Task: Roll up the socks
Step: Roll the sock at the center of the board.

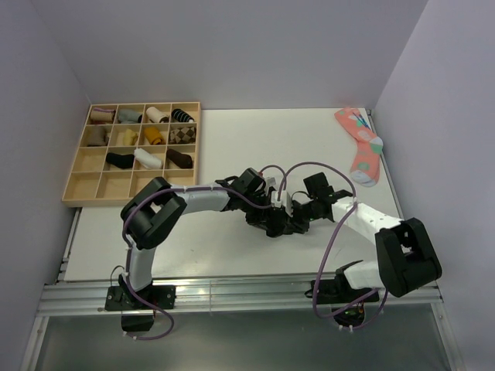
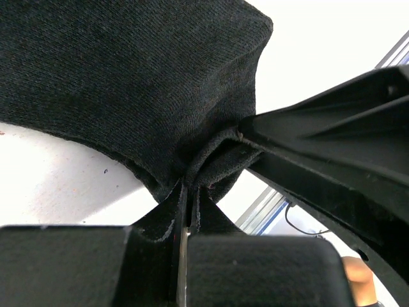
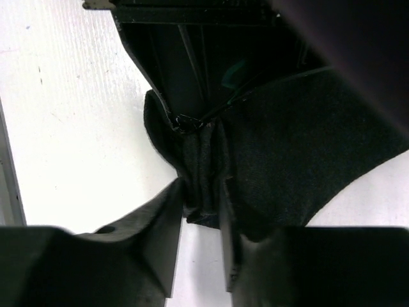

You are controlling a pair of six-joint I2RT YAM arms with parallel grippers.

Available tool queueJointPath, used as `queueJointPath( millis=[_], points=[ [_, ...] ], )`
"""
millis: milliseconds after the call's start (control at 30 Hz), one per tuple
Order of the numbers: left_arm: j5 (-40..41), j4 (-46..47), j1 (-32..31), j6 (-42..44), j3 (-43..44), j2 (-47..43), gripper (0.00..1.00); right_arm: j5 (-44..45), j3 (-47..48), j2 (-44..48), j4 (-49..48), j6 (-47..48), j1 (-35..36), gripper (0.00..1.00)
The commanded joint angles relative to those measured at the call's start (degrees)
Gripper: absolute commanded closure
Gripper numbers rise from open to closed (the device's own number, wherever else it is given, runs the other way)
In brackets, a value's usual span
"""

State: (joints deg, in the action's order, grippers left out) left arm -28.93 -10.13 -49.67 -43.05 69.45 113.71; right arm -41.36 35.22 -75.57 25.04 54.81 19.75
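The left gripper [image 2: 185, 192] clamps a bunched fold of the black sock [image 2: 128, 77] and the right gripper [image 3: 201, 198] pinches it alongside, mid-tabletop [image 1: 232, 139] toward the near edge, with seemingly no roll formed yet.

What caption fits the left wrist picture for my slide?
Left gripper shut on a bunched fold of the black sock, white table behind.

Left pincer [image 1: 278, 219] and right pincer [image 1: 292, 221] meet above the table [image 1: 232, 139].
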Motion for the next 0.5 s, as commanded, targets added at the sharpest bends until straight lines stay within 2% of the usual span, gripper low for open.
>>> queueJointPath(
  millis=[0,233,333,433,467],
  points=[
    [-1.5,2.8,0.5,-0.8,0.0,-0.3,1.00,0.7,0.1,-0.9,2.1,1.0,0.6,0.66],
    [-1.3,5.2,0.6,-2.0,-1.4,-1.6,1.00,0.6,0.7,-2.0,2.5,-1.1,0.5,0.83],
    [0.2,6.4,0.6,-2.7,-2.6,-2.5,0.96,0.2,1.4,-2.4,3.5,-1.9,0.2,0.89],
    [2.0,9.1,0.6,-3.1,-5.2,-4.4,0.90,0.0,2.0,-2.5,4.3,-2.8,-0.8,0.90],
    [3.0,9.7,0.6,-3.2,-5.7,-5.0,0.85,-0.2,2.2,-2.7,4.8,-2.9,-1.0,0.90]
  ],
)
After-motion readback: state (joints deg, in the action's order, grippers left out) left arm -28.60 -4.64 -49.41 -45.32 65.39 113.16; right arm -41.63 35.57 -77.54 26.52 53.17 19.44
